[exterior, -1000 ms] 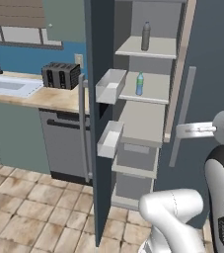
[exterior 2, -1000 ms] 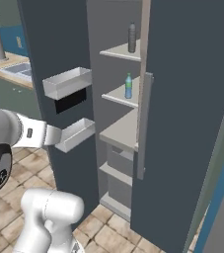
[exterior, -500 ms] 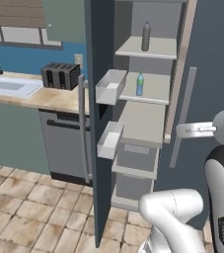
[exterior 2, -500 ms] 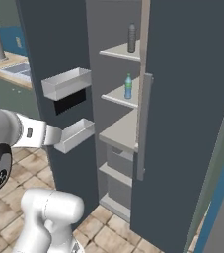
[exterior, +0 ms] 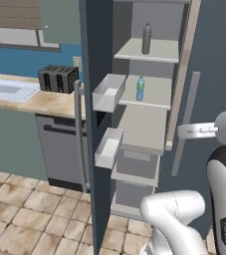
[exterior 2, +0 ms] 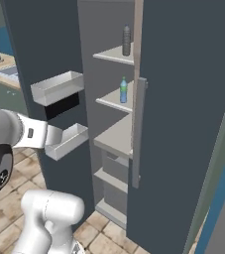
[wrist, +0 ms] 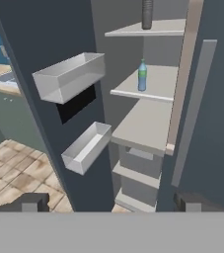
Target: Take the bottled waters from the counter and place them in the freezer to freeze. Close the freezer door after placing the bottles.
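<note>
Bottles shelved, door left to shut.

Scanning left to right, you have the counter (exterior: 45,102) with a toaster (exterior: 58,78) far left, then the freezer door (wrist: 49,74) swung wide with its white bins facing in, then the freezer (exterior: 149,104) shelves: the blue bottle (wrist: 142,76) upright on the middle shelf, the grey bottle (exterior: 146,39) upright on the one above. Your gripper (wrist: 111,201) hangs released, jaws spread, holding nothing, back from the opening. By my reading the door is what matters now: it lies to the left of the pincer, its long axis vertical, its edge turned toward you, so you would come round its outer face and push rightward.
</note>
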Available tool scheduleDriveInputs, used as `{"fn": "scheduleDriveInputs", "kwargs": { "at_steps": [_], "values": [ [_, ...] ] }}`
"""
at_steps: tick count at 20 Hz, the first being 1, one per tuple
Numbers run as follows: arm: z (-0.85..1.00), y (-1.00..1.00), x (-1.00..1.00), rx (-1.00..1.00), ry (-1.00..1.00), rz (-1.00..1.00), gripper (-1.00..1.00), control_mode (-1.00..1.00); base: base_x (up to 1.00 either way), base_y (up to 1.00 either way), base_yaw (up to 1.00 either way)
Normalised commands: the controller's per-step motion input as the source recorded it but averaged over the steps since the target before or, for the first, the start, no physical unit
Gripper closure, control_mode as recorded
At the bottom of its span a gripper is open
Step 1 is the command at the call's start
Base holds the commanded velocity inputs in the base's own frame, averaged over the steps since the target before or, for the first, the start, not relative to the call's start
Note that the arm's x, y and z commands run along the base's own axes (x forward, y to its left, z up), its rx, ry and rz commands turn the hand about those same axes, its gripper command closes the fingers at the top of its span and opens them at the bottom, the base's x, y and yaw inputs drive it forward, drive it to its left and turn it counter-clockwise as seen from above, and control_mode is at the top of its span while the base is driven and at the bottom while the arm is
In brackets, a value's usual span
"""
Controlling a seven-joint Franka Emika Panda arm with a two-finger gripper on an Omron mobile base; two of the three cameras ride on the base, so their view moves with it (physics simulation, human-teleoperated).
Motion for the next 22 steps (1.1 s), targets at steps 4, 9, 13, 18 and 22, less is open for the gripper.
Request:
{"fn": "scheduleDriveInputs", "kwargs": {
  "at_steps": [4, 9, 13, 18, 22],
  "values": [
    [0.0, 0.0, 0.0, 0.0, 0.0, 0.0, -1.0, 1.0, -0.14, 0.08, 0.0],
    [-0.02, 0.25, -0.05, 0.01, -0.03, 0.0, -1.0, -1.0, -0.14, 0.19, 0.0],
    [-0.18, 0.92, -0.14, 0.02, -0.08, 0.0, -1.0, -1.0, 0.0, 0.0, 0.0],
    [-0.33, 0.97, 0.01, 0.04, -0.05, 0.0, -1.0, -1.0, 0.0, 0.0, 0.0],
    [-0.36, 1.0, 0.1, 0.13, -0.05, -0.07, -1.0, -1.0, 0.0, 0.0, 0.0]
  ]
}}
